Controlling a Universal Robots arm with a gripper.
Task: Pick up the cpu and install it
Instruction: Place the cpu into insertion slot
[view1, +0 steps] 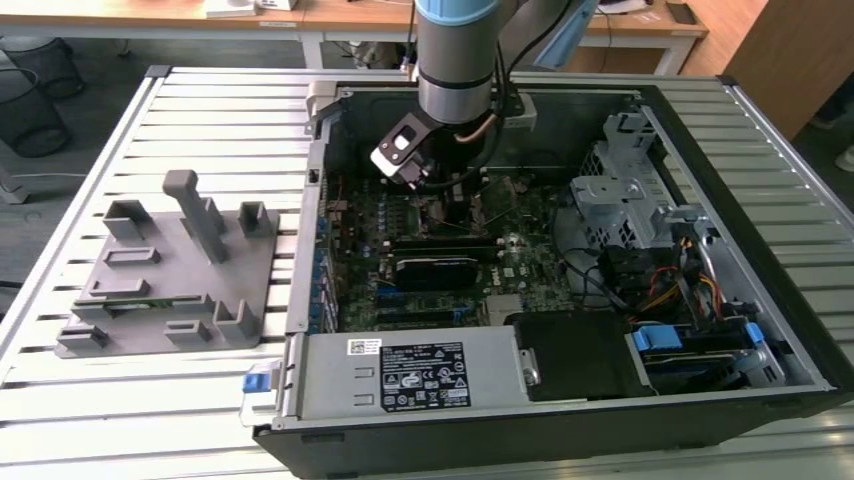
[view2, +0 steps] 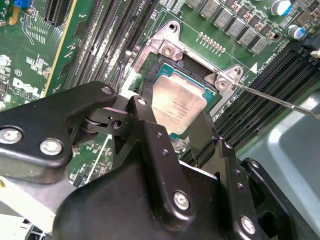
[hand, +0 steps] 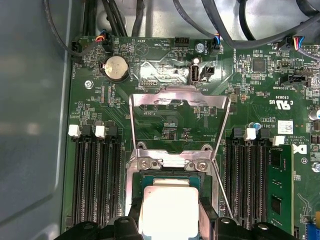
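1. An open computer case (view1: 534, 440) lies on the slatted worktop (view1: 200, 110). A grey fixture plate (view1: 174, 270) sits beside it, toward the exterior view's left.
2. The arm (view1: 461, 60) hangs down into the case, over the green main board (view1: 534, 270).
3. The tool (view2: 175, 117) is mostly open. Its black fingers (view2: 150, 125) press against two opposite edges of the cpu (view2: 177, 97), holding it.
4. The cpu, silver top upward, is at the socket, inside the metal socket frame (view2: 168, 48). Whether it is fully seated or just above, I cannot tell.
5. In the first wrist view, the cpu (hand: 167, 207) sits between the fingers. The hinged cover plate (hand: 177, 100) is swung open away from it, and a thin lever (hand: 222, 192) runs alongside.
6. Black memory slots (hand: 95, 175) flank the socket on both sides, and a memory stick (hand: 279, 190) stands beyond one bank.
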